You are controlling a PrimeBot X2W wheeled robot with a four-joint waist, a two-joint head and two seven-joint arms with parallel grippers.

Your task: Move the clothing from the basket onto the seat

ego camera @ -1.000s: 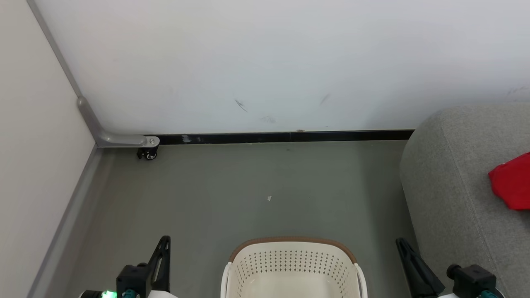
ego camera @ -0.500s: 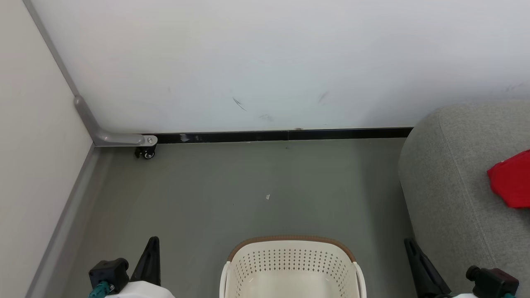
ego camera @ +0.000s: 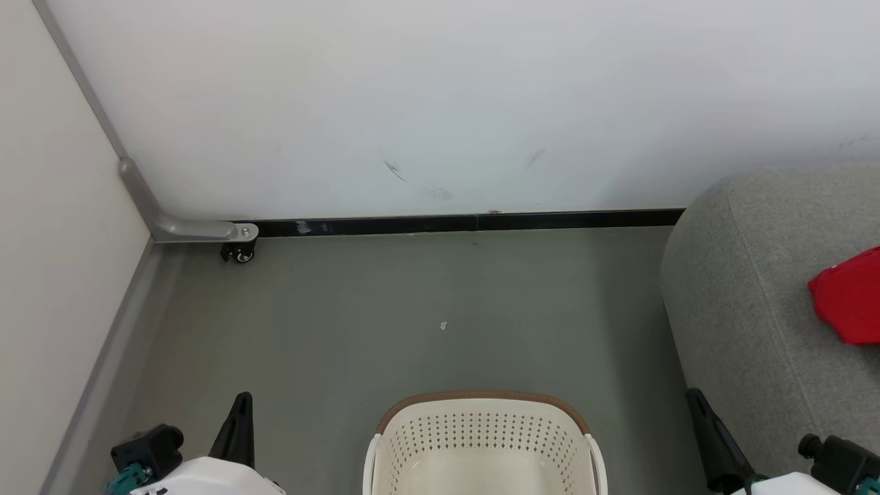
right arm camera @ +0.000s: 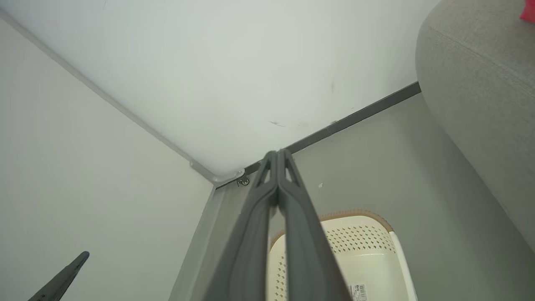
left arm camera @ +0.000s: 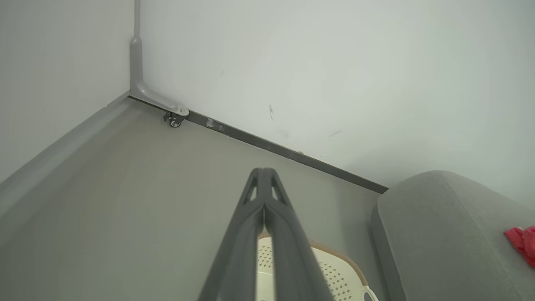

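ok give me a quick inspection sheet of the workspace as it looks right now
surface: grey floor, bare apart from the items below
job's things: basket on the floor in front of the robot, no clothing in the part that shows; red clothing lying on the grey seat to the robot's right
clutter: one small pale scrap on the floor beyond the basket
grippers: left gripper shut, holding nothing; right gripper shut, holding nothing; one on each side of the basket
cables: a teal bit at the left wrist, perhaps a lead; nothing seen on the floor
surroundings: white wall with faint scuffs, black skirting, a small caster in the corner
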